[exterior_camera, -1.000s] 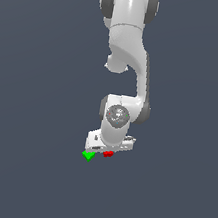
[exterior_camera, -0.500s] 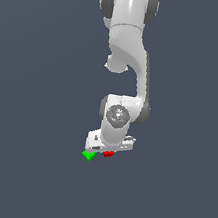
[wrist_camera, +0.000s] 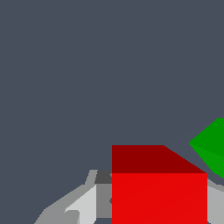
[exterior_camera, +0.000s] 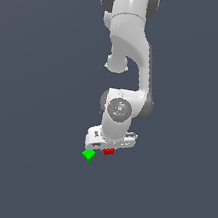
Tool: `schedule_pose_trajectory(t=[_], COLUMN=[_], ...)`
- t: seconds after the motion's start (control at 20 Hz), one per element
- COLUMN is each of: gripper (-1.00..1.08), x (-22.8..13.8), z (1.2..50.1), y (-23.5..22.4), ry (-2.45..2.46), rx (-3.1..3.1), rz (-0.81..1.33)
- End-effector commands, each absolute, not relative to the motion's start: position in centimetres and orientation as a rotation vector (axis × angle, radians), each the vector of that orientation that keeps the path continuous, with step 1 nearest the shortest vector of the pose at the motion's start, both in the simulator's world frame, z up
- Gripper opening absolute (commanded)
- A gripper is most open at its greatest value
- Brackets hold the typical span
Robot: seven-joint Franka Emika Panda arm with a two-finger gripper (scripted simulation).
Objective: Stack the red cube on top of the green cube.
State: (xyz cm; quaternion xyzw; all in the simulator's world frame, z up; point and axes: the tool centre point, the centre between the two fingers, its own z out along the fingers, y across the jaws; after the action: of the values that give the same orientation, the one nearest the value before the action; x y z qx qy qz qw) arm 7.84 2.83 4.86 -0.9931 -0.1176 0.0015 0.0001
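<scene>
Green first, going from the exterior view's left: the tiny, plain, bright green cube (exterior_camera: 89, 154) lies on the flat dark grey desk (exterior_camera: 24, 167), turned corner-on to the camera. Just beside it, toward the exterior view's right, sits the tiny, plain, bright red cube (exterior_camera: 108, 151), tucked directly beneath the white robot pincer (exterior_camera: 107, 150). The two cubes are near each other but apart, with nothing on top of the green one, so the stacking itself is not yet done.

From the wrist view, the red cube (wrist_camera: 159, 192) fills the space between the pale grey fingers (wrist_camera: 83, 205), which grip it from either side. The green cube (wrist_camera: 212, 146) shows off to one side. My judgement: the task is at the lifting step, with the carry over the green cube and the release left.

Counted: one red cube, one green cube, one arm with one pincer.
</scene>
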Motion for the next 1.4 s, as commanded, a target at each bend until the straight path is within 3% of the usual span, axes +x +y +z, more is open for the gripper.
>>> schedule_pose_trajectory(t=[0.0, 0.6, 0.95, 1.35], gripper=[-1.00, -1.00, -1.00, -1.00], x=[7.9, 8.0, 8.3, 9.7], z=[6.8, 12.0, 11.3, 8.2], y=[2.8, 2.9, 2.0, -2.3], ry=[-0.370, -0.370, -0.370, -0.370], rx=[-3.120, -3.120, -3.120, -3.120], rz=[0.001, 0.000, -0.002, 0.000])
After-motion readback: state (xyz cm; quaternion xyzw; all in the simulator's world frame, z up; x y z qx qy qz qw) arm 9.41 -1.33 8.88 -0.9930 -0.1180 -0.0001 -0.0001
